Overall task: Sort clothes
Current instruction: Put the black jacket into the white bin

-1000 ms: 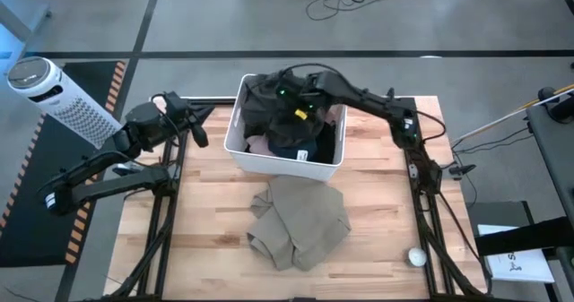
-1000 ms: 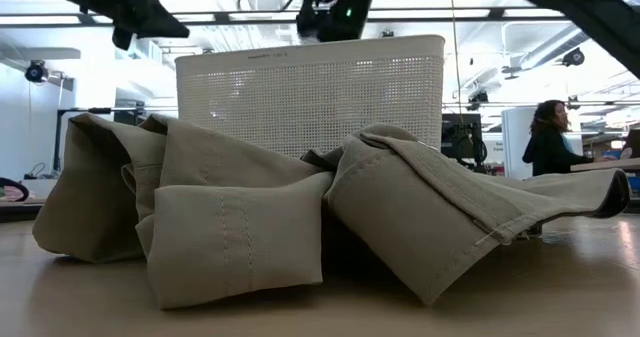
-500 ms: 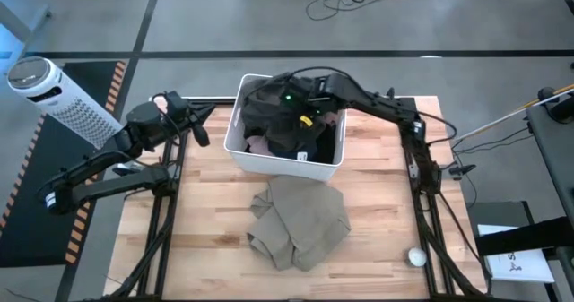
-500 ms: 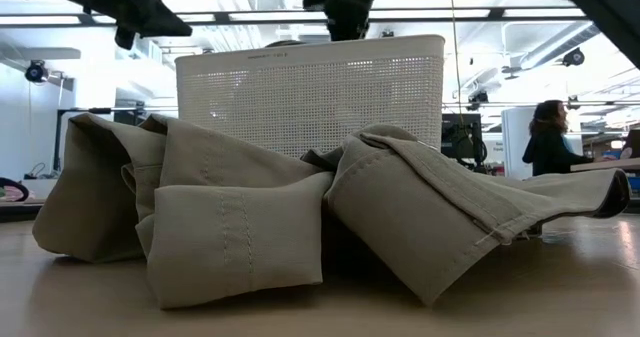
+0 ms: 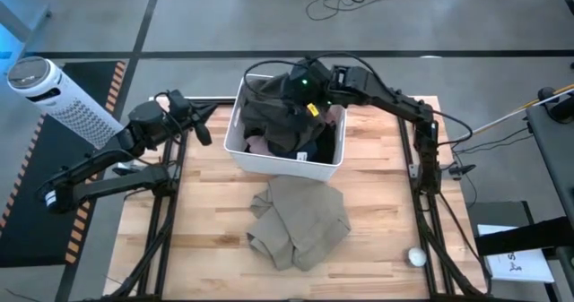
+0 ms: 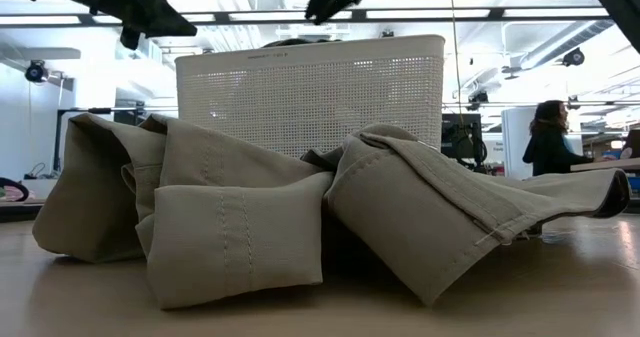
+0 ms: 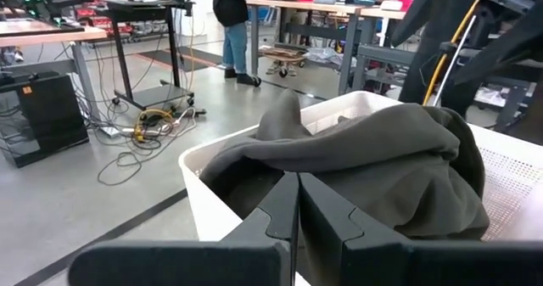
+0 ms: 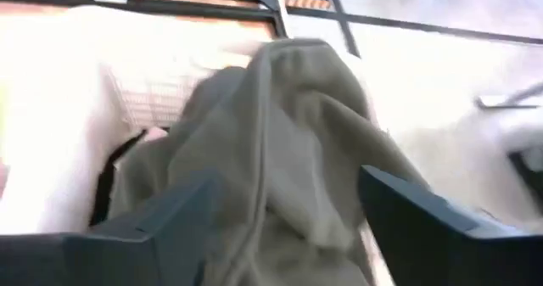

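The white basket (image 5: 235,133) stands at the table's far middle, heaped with clothes. An olive-grey garment (image 5: 273,114) is draped over the top, with pink (image 5: 258,145) and black (image 5: 309,145) pieces under it. My right gripper (image 5: 300,85) hangs open above the basket's far side. In the right wrist view its fingers (image 8: 182,214) stand wide on either side of the olive-grey garment (image 8: 288,125). A khaki garment (image 5: 300,221) lies crumpled on the wood in front of the basket. My left gripper (image 5: 199,132) waits shut, left of the basket.
A small white ball (image 5: 417,257) lies near the table's near right corner. Bare wood lies left and right of the khaki garment (image 6: 240,227). A white perforated cylinder (image 5: 54,96) stands on the floor beyond the table's left. A person (image 6: 548,137) stands far off in the room.
My right gripper has opened and has risen out of the basket, drawing back toward the table's far edge. The olive-grey garment now lies spread over the top of the pile. The left arm has kept still.
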